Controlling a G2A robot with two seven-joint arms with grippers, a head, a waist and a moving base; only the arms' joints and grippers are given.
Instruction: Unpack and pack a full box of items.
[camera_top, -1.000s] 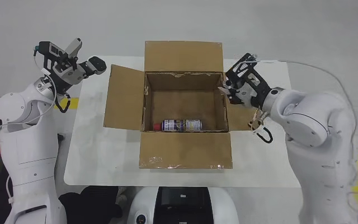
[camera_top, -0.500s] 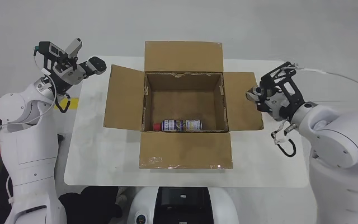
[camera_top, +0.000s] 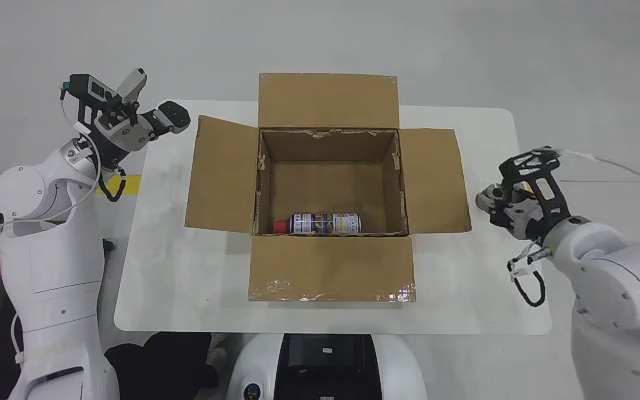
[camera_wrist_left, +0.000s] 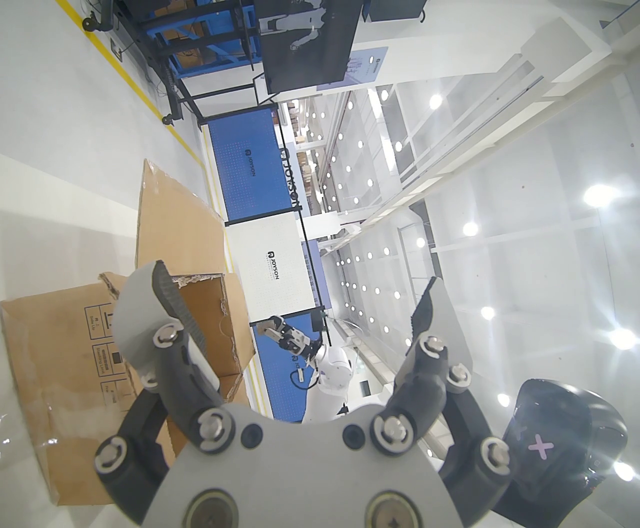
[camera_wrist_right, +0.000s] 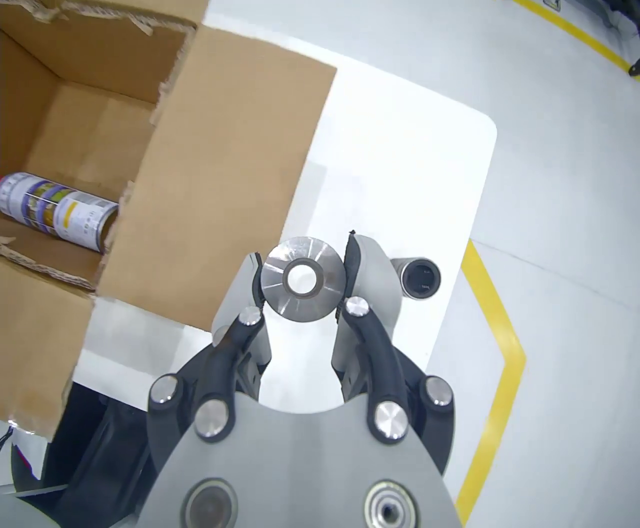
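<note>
My right fingers (camera_wrist_right: 371, 265): they were closed on a round metal piece (camera_wrist_right: 303, 284), one pad on each side of it.
Round metal piece: it hung in the right gripper (camera_wrist_right: 303, 265) above the table (camera_top: 480, 290), outside the box (camera_top: 330, 268), near its right flap (camera_top: 435, 180). I saw only its shiny end, with a hole in the middle.
Box: it stood open in the middle of the table, with all four flaps folded outward.
Can (camera_top: 325, 223): it lay on its side on the box floor, against the near wall. It was the one item inside that I could see.
My left fingers (camera_wrist_left: 150, 305): they were wide apart and held nothing. The left gripper (camera_top: 140, 103) was near the far left corner of the table, apart from the box.
Step in hand: unpacking, as I judged it. The piece was out of the box and not yet put down.
Next move: it called for lowering the piece to a free place on the table, apart from the flap, and opening the fingers only once it rested. Being round, it could roll if laid on its side. After that, the can remained to be taken out.
</note>
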